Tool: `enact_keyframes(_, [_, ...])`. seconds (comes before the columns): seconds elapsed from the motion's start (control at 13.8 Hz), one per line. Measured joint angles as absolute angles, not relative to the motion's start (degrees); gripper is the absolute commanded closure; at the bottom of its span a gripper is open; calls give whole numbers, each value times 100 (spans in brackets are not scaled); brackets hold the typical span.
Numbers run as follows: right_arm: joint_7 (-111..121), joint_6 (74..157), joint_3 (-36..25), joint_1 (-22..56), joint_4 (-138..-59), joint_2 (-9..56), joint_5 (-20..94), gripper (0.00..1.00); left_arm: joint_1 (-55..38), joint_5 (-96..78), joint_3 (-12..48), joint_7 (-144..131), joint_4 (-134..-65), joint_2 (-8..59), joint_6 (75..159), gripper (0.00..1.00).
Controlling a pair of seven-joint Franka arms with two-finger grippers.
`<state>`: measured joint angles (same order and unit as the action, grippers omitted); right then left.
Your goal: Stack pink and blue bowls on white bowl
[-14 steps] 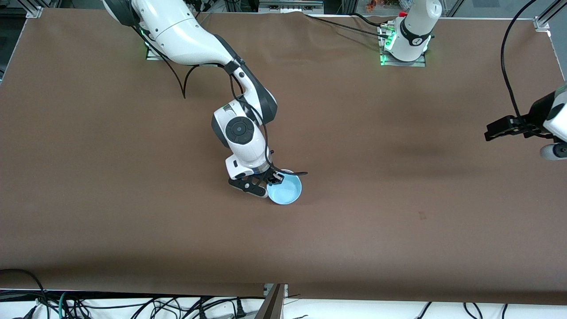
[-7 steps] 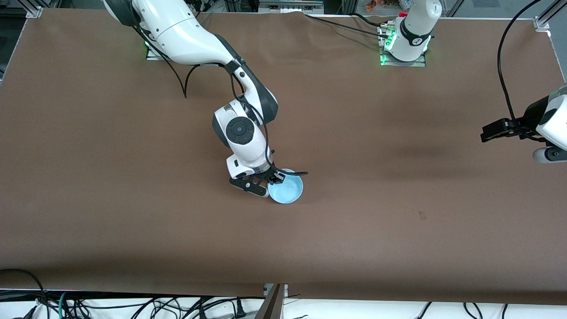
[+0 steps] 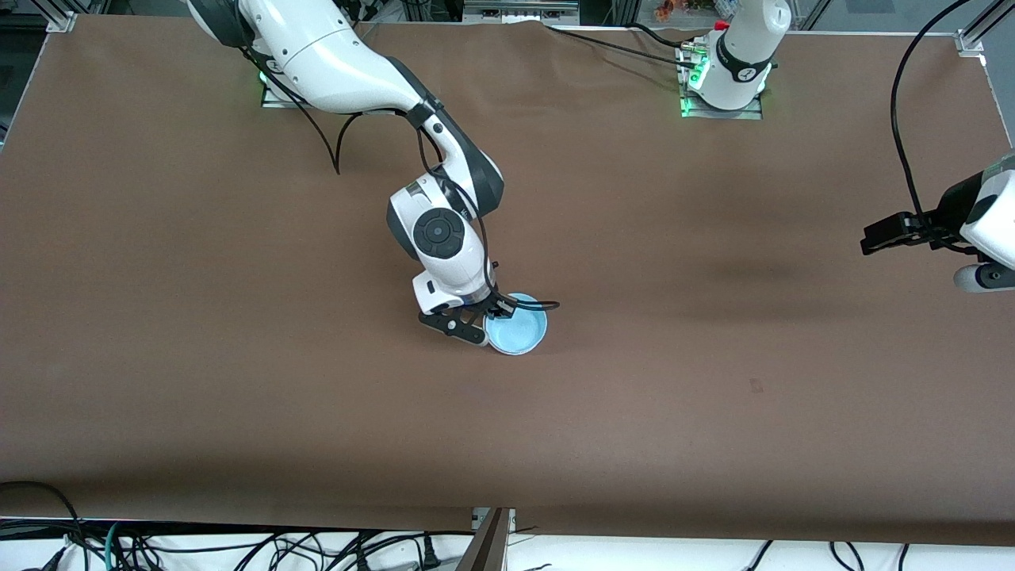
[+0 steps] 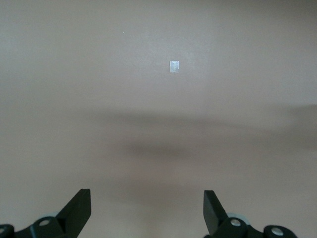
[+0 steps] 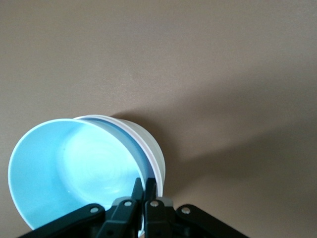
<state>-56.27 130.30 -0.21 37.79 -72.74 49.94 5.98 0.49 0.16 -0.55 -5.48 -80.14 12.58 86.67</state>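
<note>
The light blue bowl (image 3: 517, 325) sits tilted inside a pale white-looking bowl (image 5: 151, 146) near the middle of the table. My right gripper (image 3: 493, 311) is shut on the blue bowl's rim (image 5: 74, 168), one finger inside and one outside; it shows in the right wrist view (image 5: 143, 184). Only the outer bowl's rim and wall show. I cannot make out a separate pink bowl. My left gripper (image 3: 872, 238) waits open and empty over bare table at the left arm's end; it shows in the left wrist view (image 4: 147, 208).
The brown table cover (image 3: 238, 357) is bare around the bowls. A small tape mark (image 3: 756, 386) lies nearer to the front camera, toward the left arm's end, and also shows in the left wrist view (image 4: 174, 66). Cables hang along the front edge.
My right gripper has carried the blue bowl a little away from the front camera and toward the left arm's end, and the bowl sits lower and flatter. My left gripper shifted slightly, then stayed still.
</note>
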Motion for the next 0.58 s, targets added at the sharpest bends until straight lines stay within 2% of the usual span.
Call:
enact_keyframes(0.07, [-5627, 13016, -21, 3775, -7274, 4995, 598, 63, 49, 16, -55, -547, -8014, 1258, 8667, 0])
enact_keyframes(0.22, [-5627, 12997, -27, 3744, -7274, 4997, 598, 55, 49, 16, -55, -546, -8014, 1259, 8667, 0])
enact_keyframes(0.58, [-5627, 12986, -30, 3550, -7149, 4965, 598, 53, 49, 16, -55, -543, -8014, 1260, 8667, 0])
